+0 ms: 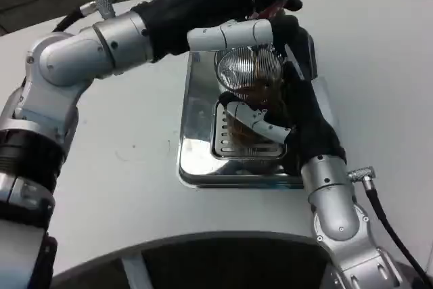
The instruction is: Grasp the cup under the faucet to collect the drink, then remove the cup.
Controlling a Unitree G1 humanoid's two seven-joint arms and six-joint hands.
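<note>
The clear ribbed glass cup (252,103) holding brown drink stands on the slotted drip grate of the shiny steel dispenser tray (196,160). The right hand (292,116) holds its open fingers around the cup, not yet gripping it. The left hand (230,5) reaches over the dispenser top above the cup with fingers extended; whether it presses anything I cannot tell.

No text, label, brand, number or sign can be read anywhere in the picture.
</note>
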